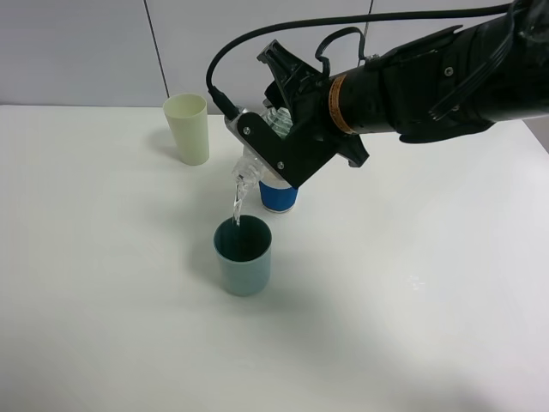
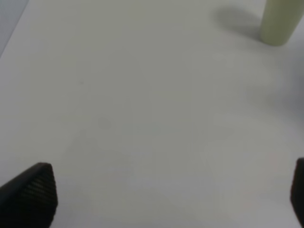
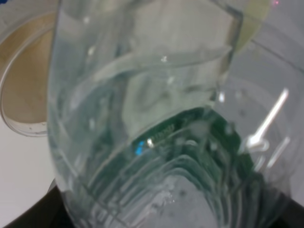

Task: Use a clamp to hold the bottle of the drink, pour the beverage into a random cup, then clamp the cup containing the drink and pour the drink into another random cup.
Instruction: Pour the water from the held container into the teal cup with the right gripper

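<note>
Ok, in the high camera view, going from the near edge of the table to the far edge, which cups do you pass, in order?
teal cup → white cup with blue sleeve → pale yellow-green tumbler

Bottle (image 1: 244,169) above short cup (image 1: 243,256); sleeved cup (image 1: 279,196) behind (partly hidden); tall cup (image 1: 188,129) back-left.

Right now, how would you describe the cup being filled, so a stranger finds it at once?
On the white table, look under the black arm's pincer, which tilts a clear bottle. Just below the bottle's mouth stands the teal cup. It is short and dark, unlike the tall yellow-green cup and the blue-sleeved white cup.
</note>
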